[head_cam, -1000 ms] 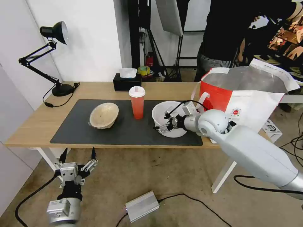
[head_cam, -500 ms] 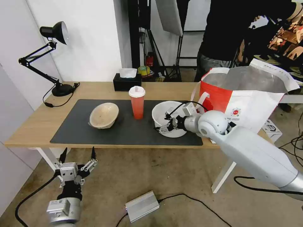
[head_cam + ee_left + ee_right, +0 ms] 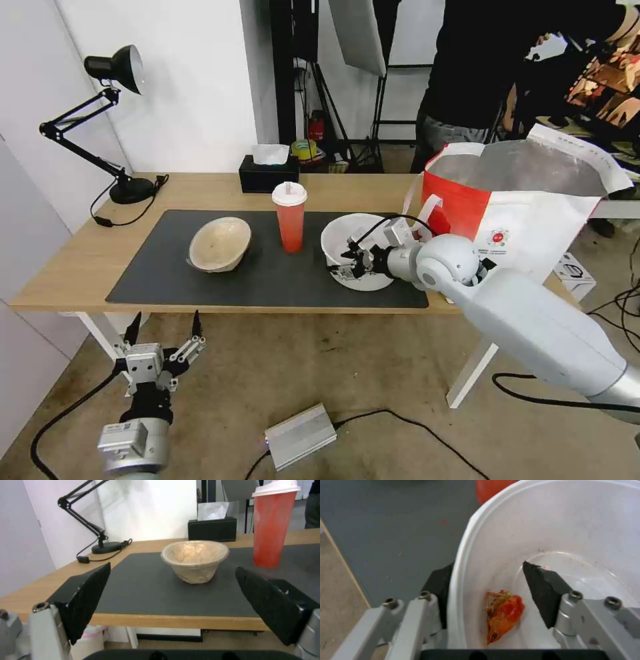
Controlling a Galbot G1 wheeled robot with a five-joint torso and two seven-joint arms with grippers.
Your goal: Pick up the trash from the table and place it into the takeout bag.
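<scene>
The white bowl (image 3: 357, 251) sat upright on the surface (image 3: 80, 257), its near wall between the right end effector (image 3: 345, 262)'s part-open fingers, not yet clamped. The left end effector (image 3: 164, 328) hung wide open below the surface edge.

We see the right tool (image 3: 347, 262) at the near rim of the white bowl (image 3: 357, 235), which sits on the dark mat (image 3: 267, 277) of the tabletop (image 3: 87, 253). The orange-red cup (image 3: 290, 217) stands just beside the bowl; the beige bowl (image 3: 220, 244) lies farther left. The takeout bag (image 3: 527, 200) stands open at the right end. Our left tool (image 3: 163, 333) hangs below the tabletop edge, fingers spread.
</scene>
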